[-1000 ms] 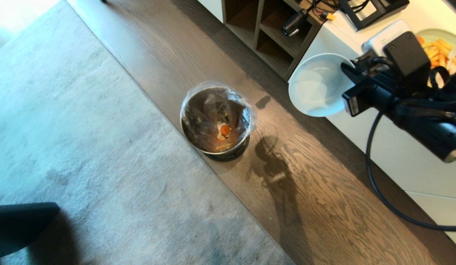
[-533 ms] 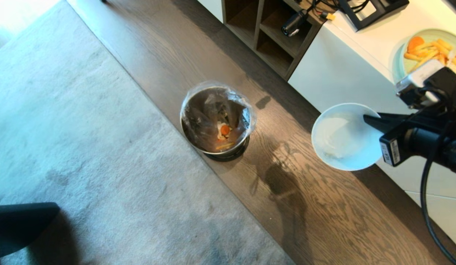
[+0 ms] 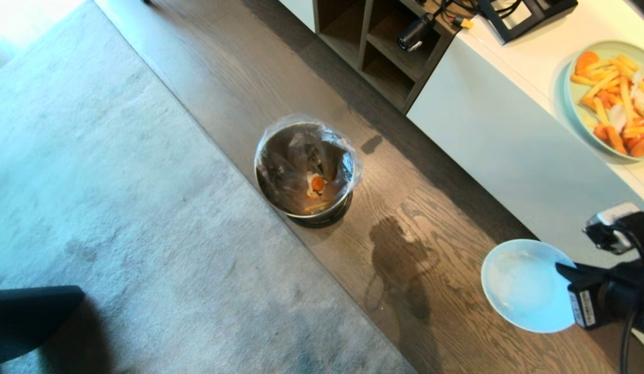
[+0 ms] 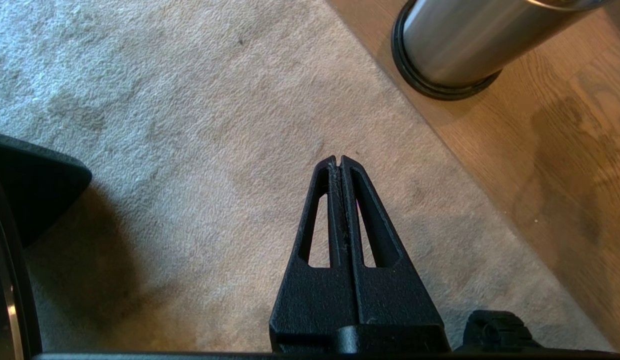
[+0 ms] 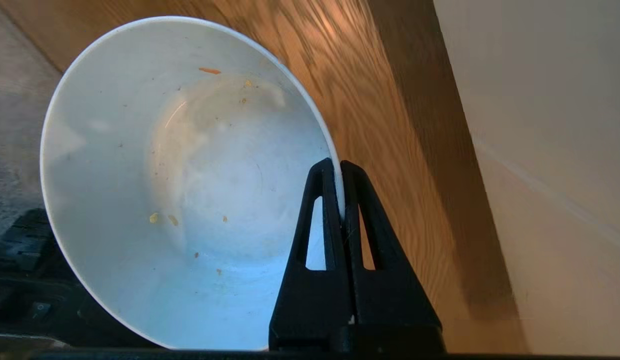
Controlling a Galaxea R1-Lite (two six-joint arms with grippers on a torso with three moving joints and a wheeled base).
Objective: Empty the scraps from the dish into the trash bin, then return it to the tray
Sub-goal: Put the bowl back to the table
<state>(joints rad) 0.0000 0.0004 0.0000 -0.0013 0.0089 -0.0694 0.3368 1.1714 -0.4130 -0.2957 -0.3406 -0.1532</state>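
Note:
The dish (image 3: pixel 524 285), a small white bowl, hangs over the wooden floor at the lower right of the head view. My right gripper (image 3: pixel 563 270) is shut on its rim. In the right wrist view the dish (image 5: pixel 190 190) holds only a few crumbs, and the right gripper (image 5: pixel 340 165) pinches its wall. The scraps (image 3: pixel 317 184), orange and pale pieces, lie inside the trash bin (image 3: pixel 305 169), a lined steel bin standing on the floor at centre. The trash bin (image 4: pixel 460 45) also shows in the left wrist view. My left gripper (image 4: pixel 339 159) is shut and empty over the carpet. The tray is out of view.
A pale-green plate (image 3: pixel 610 98) heaped with orange and yellow pieces sits on the white counter (image 3: pixel 514 130) at upper right. A wooden shelf unit (image 3: pixel 384 47) stands behind the bin. Grey carpet (image 3: pixel 119 208) covers the left. A dark object (image 3: pixel 26 317) sits at lower left.
My right gripper has carried the dish from beside the counter down and to the right, toward the lower right corner of the head view. The plate on the counter is now uncovered.

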